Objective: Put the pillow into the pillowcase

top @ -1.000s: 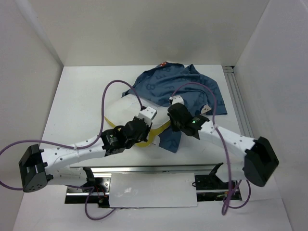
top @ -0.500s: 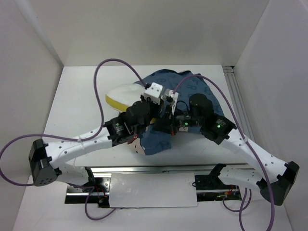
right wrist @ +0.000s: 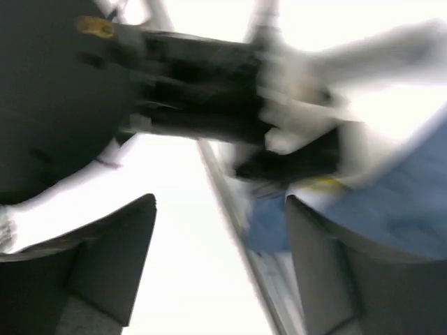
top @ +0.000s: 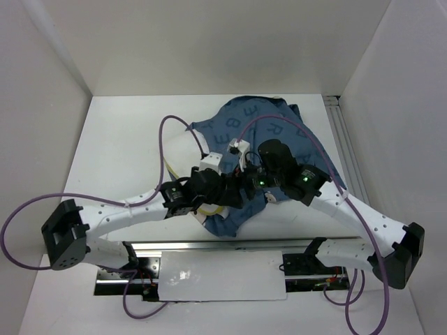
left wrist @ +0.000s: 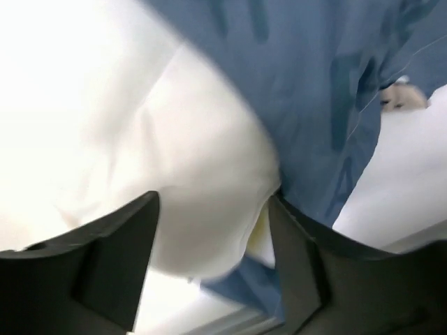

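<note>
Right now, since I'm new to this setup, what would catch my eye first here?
The blue printed pillowcase lies in the middle of the table, with the left arm and right arm meeting over its near edge. In the left wrist view the white pillow bulges between the open fingers of the left gripper, blue fabric draped over it. The right gripper is open and empty.

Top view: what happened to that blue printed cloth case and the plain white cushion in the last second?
The denim-blue printed pillowcase was drawn over the soft white pillow; far less white shows. Both arms reached forward, then drew back. The left gripper and right gripper, shut before, now stand open, letting go. The bundle stayed on the white table.
</note>
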`<action>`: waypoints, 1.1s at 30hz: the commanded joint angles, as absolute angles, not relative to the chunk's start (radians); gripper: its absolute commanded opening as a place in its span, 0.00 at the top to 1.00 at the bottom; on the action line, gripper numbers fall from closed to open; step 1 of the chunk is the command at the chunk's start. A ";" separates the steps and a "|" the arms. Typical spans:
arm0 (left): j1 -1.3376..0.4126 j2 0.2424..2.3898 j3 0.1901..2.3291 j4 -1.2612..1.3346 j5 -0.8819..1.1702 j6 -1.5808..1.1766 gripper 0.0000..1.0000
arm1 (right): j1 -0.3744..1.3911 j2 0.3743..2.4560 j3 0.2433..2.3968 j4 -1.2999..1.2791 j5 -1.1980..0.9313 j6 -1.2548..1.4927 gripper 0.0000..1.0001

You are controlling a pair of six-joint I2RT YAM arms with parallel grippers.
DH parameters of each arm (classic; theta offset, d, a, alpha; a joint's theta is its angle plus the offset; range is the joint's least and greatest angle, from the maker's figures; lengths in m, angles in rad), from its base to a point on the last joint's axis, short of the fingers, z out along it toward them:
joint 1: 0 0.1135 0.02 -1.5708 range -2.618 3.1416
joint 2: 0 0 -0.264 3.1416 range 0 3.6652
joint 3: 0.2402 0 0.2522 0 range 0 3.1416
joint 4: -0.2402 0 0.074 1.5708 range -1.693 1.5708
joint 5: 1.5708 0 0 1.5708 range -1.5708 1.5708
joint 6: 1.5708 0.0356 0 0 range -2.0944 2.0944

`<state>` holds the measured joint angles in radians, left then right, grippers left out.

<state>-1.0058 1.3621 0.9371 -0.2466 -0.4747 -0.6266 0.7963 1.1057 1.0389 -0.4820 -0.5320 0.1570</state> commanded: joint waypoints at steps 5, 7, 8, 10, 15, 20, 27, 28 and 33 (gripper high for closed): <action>-0.979 1.057 0.870 -0.488 -0.469 -0.828 0.00 | 0.793 1.081 1.160 -0.451 0.093 0.254 0.08; -0.939 0.999 0.847 -0.520 -0.469 -0.882 0.00 | 0.764 1.173 1.225 -0.451 0.253 0.265 0.08; -0.922 0.983 0.847 -0.531 -0.460 -0.893 0.00 | 0.755 1.218 1.256 -0.440 0.288 0.265 0.08; -0.842 0.973 0.834 -0.519 -0.434 -0.893 0.00 | 0.733 1.386 1.337 -0.440 0.339 0.229 0.08; -0.542 1.081 0.870 -0.445 -0.248 -0.836 0.00 | 0.687 1.878 1.776 -0.509 0.282 0.091 0.13; -0.402 1.310 0.966 -0.304 -0.084 -0.781 0.00 | 0.678 2.297 2.307 -0.623 0.333 0.009 0.15; -0.371 1.594 1.063 -0.178 0.021 -0.735 0.24 | 0.669 2.476 2.349 -0.510 0.578 -0.005 0.47; -0.362 1.611 1.063 -0.164 0.031 -0.735 0.31 | 0.669 2.465 2.314 -0.490 0.597 -0.005 0.53; -0.362 1.667 1.054 -0.075 0.122 -0.681 1.00 | 0.679 2.428 2.264 -0.466 0.627 -0.005 1.00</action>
<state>-0.3660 1.6321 1.0412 -0.1761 0.0387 -0.7345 0.6750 2.5038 2.2822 -0.4751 0.5373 0.0044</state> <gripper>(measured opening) 0.126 0.065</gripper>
